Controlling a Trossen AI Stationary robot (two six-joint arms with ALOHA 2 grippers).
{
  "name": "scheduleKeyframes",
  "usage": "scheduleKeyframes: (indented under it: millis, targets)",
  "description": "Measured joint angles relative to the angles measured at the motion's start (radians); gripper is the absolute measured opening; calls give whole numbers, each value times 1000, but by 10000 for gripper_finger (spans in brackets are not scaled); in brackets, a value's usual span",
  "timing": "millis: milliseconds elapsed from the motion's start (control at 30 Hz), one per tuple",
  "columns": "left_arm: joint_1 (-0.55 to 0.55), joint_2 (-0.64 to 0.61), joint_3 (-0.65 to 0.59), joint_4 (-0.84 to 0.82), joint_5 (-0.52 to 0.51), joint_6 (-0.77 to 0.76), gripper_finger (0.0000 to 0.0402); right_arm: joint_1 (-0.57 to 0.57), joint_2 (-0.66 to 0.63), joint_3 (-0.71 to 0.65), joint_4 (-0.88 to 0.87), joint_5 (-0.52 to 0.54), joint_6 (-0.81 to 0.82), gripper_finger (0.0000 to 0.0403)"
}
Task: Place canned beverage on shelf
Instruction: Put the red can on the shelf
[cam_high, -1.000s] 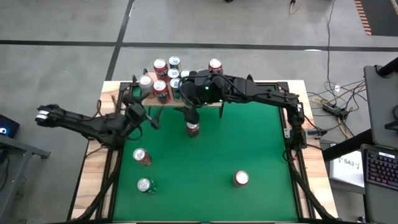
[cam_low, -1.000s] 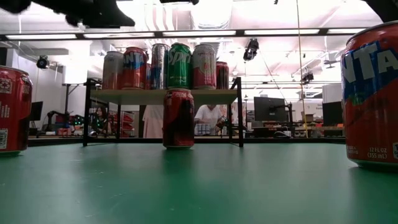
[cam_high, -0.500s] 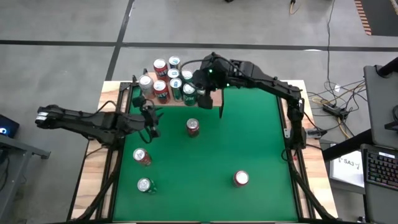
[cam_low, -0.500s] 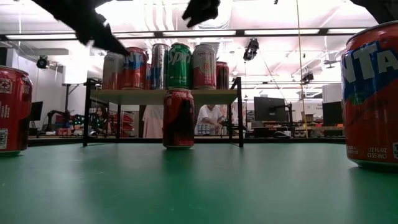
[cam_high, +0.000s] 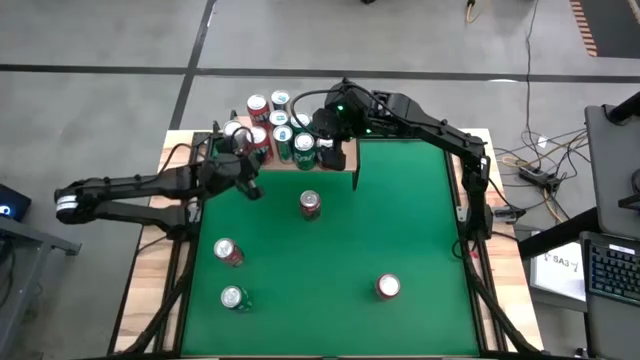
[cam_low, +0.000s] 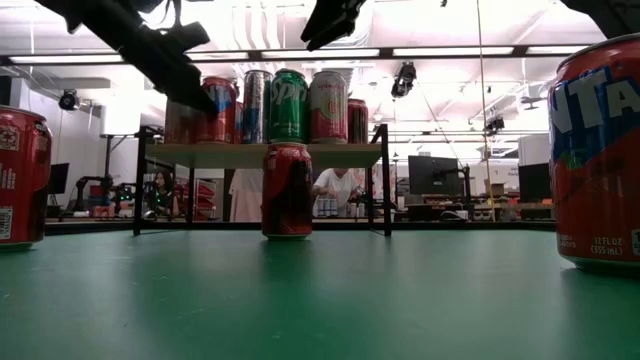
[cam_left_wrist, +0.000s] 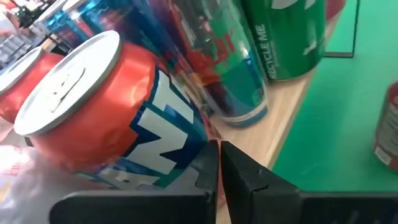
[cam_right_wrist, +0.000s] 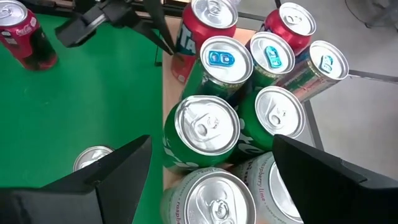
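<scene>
The shelf (cam_low: 320, 153), a light-wood board on black legs, stands at the table's far side with several cans on it. My left gripper (cam_high: 250, 186) is shut at the shelf's left front, its tips right by an orange-red can (cam_left_wrist: 112, 118) with a dented wall. My right gripper (cam_high: 328, 150) hangs open above the green cans (cam_right_wrist: 202, 134) on the shelf's right part and touches nothing. A dark red can (cam_high: 310, 204) stands upright on the green table in front of the shelf. My left gripper (cam_left_wrist: 217, 152) has its shut fingertips close against the lower side wall (cam_left_wrist: 180, 146) of the orange-red can on the shelf, coming slanting down from the table's left. Whether they touch it, I cannot tell.
Three more cans stand on the green table: a red one (cam_high: 228, 252) at the left, a silver-topped one (cam_high: 234, 297) near the front left, and a red one (cam_high: 387, 287) at the front right. People and desks show in the room behind the shelf.
My right gripper has drawn away from the dark red can, toward the far edge, and now hangs over the shelf; the can stays upright on the table. My left gripper has swung toward the shelf's left front, tipped downward and shut.
</scene>
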Motion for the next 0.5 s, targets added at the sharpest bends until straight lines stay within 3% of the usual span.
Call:
scheduleKeyframes:
  millis: [500]
  targets:
    - [56, 51, 0, 76, -6, 76, 0, 0, 0, 0, -3, 2, -16, 325]
